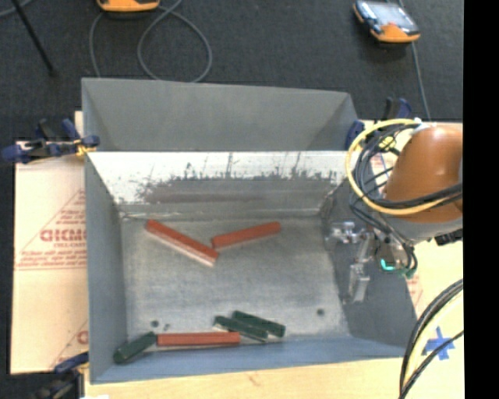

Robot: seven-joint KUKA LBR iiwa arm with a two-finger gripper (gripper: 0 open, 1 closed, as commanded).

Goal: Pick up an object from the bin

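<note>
Hand (356, 269) low at 3 o'clock by the bin (218, 117) wall; cannot tell its opening. Red sticks (179, 240) lie well apart from it, toward 10 o'clock.

Orange-black device (387, 21), looped cable (210, 53) — both on dark floor (273, 39).

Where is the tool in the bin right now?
In the camera view the tool hangs by the right wall of the bin. The nearest things are the dark green sticks, toward the view's lower left, along the front wall.
</note>
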